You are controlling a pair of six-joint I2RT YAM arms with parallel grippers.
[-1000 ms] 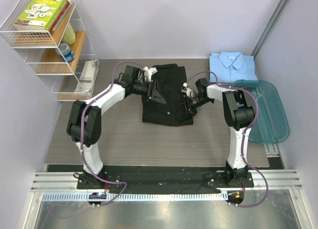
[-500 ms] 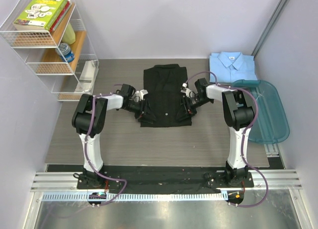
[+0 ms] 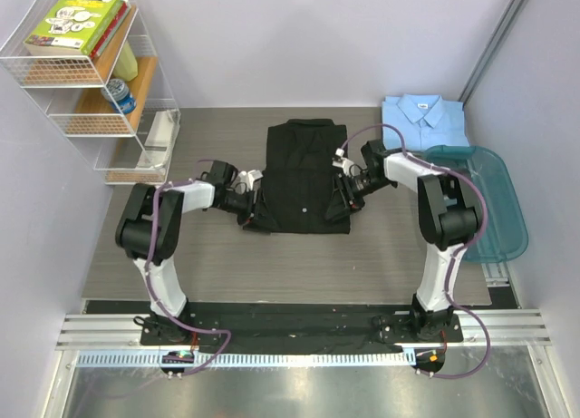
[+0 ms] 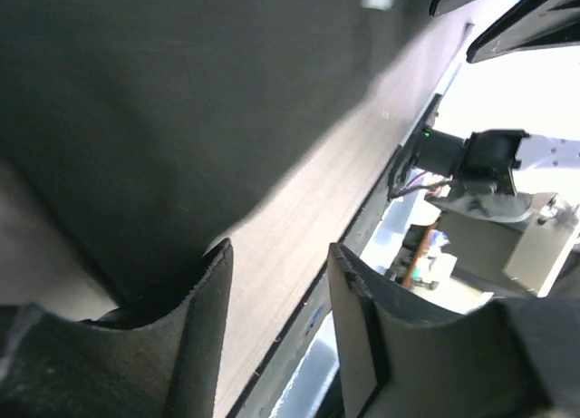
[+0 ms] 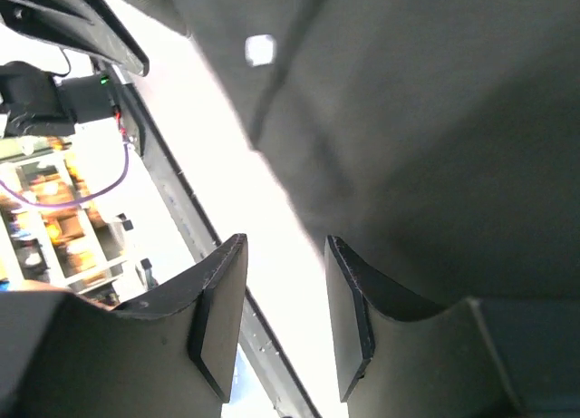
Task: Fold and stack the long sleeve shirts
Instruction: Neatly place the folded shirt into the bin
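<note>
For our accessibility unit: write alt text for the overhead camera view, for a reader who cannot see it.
A folded black cloth shirt lies on a grey wooden table, with the left pincer at its left edge and the right pincer at its right edge. A folded light blue collared shirt lies far right beside a teal plastic tub.

Looked like a robotics lab cell: plain partition walls [image 3: 317, 46] beyond the left gripper [image 3: 251, 205] and right gripper [image 3: 350, 191], aluminium rail [image 3: 299, 331] carrying arm bases [image 3: 163, 322] behind them, wire shelf [image 3: 91, 84] of books [image 3: 77, 21] outboard of the left one
</note>
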